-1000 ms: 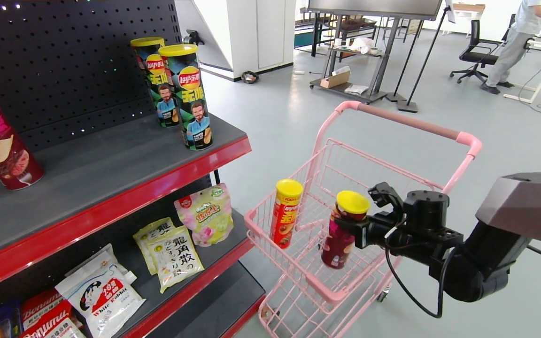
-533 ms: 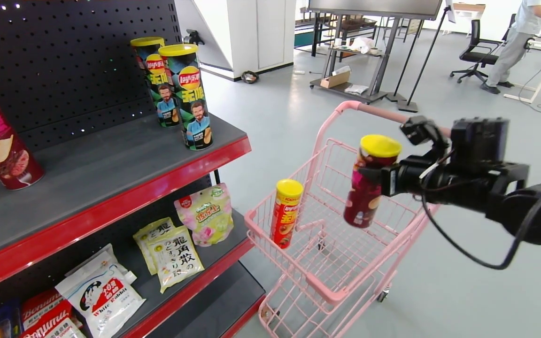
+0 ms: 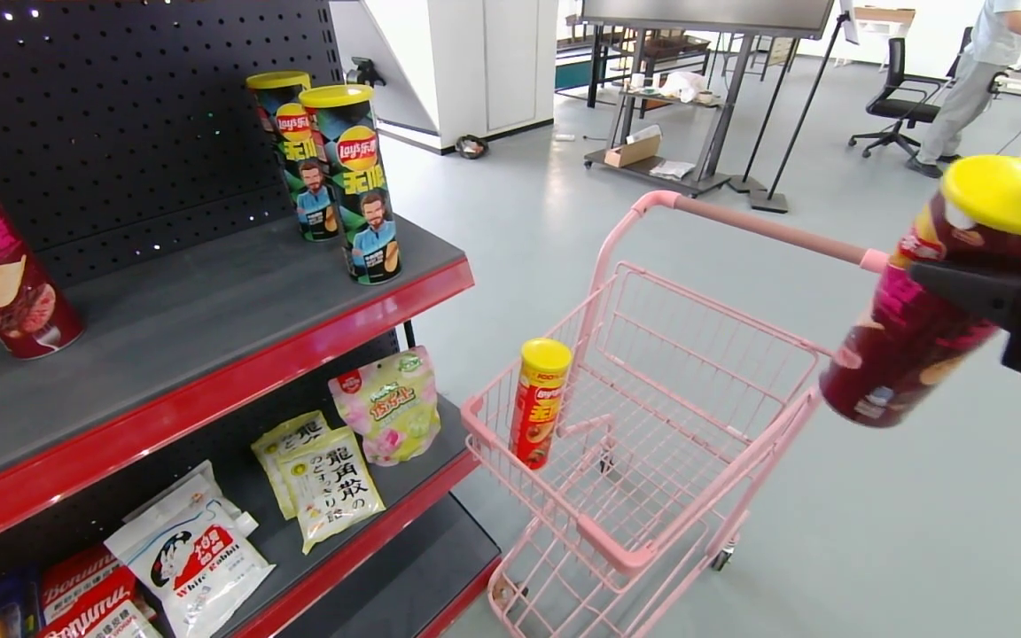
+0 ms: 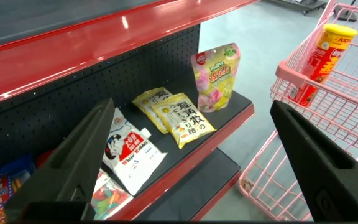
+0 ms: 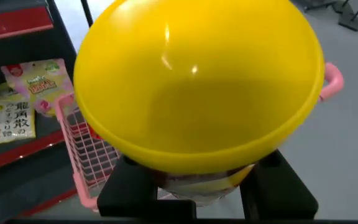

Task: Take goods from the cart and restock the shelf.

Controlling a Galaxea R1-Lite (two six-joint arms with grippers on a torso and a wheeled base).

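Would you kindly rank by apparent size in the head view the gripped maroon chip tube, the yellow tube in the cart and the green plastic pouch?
1. Maroon tube, enlarged by nearness.
2. Green pouch.
3. Yellow tube, close behind.

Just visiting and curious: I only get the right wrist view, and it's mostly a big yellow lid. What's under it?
Observer: A dark red chip can, tilted, gripped by the right gripper outside the pink cart, on the robot's right.
Operator: Is anything in the cart?
Observer: One red can with a yellow lid, standing against the shelf-side wall.
Operator: Any room on the top shelf?
Observer: Yes, the top shelf has a bare stretch between a matching can and two dark cans.
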